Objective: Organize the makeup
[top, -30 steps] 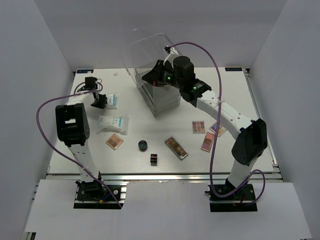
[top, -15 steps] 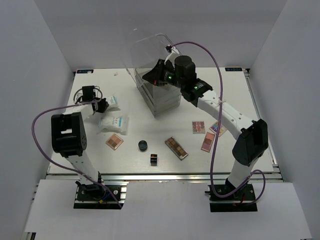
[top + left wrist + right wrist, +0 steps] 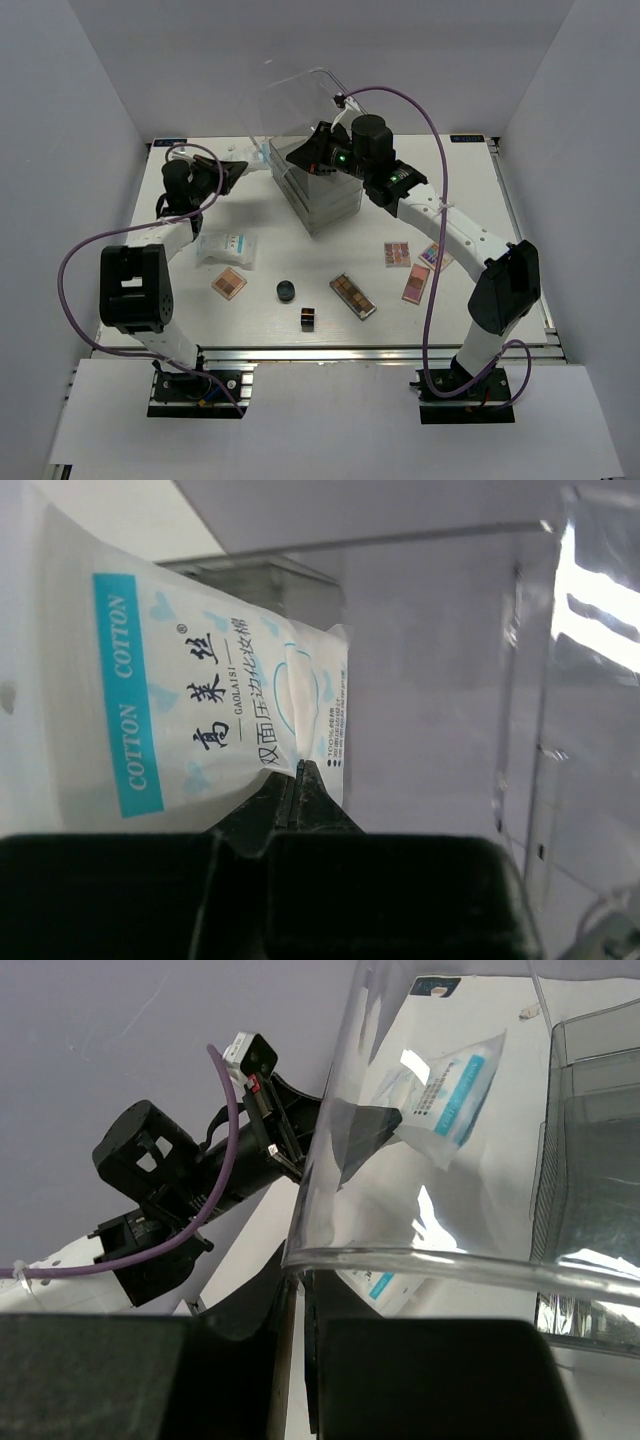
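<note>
on the white desk [image 3: 470, 200], back centre, stands the tall clear drawer box [image 3: 320, 200]. its clear curved panel [image 3: 295, 100] is raised above it, edges hard to trace vs the grey wall.

right fingers [image 3: 297, 1282] are clamped on that panel's rim, plain in the r wrist view; from above the tips show plainly ahead of the wrist.

left fingers [image 3: 298, 778] are pinched tight on the lower edge of the white cotton packet [image 3: 200, 710], held up just left of the box, near the panel. the packet sticks out ahead of the tips, its far side cut off by the frame in the l wrist view. thru the panel it shows again, warped by glare.

second white packet [image 3: 227, 247] lies flat front-left, well apart from both sets of fingers.

long brown palette [image 3: 353, 296] front centre, small brown palette [image 3: 229, 283] near the second packet. pink palette [image 3: 397, 254], pink strip palette [image 3: 416, 283] and multicolour palette [image 3: 436, 258] sit at right, the last partly under the r arm.

round black jar [image 3: 287, 291] and tiny dark cube [image 3: 308, 318] are front centre, apart; cube detail too small to read.
</note>
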You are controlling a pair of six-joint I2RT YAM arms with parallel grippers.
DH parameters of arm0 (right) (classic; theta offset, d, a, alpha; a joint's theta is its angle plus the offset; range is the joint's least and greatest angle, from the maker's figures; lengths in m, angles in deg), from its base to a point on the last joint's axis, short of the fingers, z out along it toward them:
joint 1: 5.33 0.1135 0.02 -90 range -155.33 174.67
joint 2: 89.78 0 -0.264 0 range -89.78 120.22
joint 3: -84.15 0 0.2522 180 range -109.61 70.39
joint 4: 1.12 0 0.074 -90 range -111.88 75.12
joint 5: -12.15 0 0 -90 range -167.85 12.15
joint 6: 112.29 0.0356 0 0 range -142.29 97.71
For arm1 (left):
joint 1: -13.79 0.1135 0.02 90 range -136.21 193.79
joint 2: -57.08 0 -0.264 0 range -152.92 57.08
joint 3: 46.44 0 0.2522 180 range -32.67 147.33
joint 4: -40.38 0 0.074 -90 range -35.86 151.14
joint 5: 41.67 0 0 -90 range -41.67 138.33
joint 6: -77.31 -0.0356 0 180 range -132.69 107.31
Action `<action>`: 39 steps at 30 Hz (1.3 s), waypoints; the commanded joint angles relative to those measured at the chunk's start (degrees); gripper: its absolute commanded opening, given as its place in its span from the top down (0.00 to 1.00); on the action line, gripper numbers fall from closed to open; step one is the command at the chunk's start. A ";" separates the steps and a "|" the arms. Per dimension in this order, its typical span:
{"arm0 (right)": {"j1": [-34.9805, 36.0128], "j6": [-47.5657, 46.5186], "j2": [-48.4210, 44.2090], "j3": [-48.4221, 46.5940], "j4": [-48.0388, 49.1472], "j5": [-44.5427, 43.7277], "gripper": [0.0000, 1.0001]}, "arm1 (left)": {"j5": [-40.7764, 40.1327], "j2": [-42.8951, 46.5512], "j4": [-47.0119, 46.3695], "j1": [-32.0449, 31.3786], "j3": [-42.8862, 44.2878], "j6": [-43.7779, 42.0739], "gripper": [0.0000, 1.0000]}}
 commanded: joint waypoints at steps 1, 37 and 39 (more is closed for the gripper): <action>-0.24 -0.39 -3.95 -1.21 6.70 0.72 0.99 | 6.60 -1.24 -10.53 -3.97 1.62 1.56 1.00; -0.59 -0.39 -4.03 -0.95 6.97 0.45 1.00 | 10.57 -13.91 -5.92 -14.63 20.34 -1.24 0.33; -0.68 -0.39 -4.21 -0.95 6.96 0.54 1.00 | 8.55 -12.24 1.19 -14.28 20.70 -6.07 0.37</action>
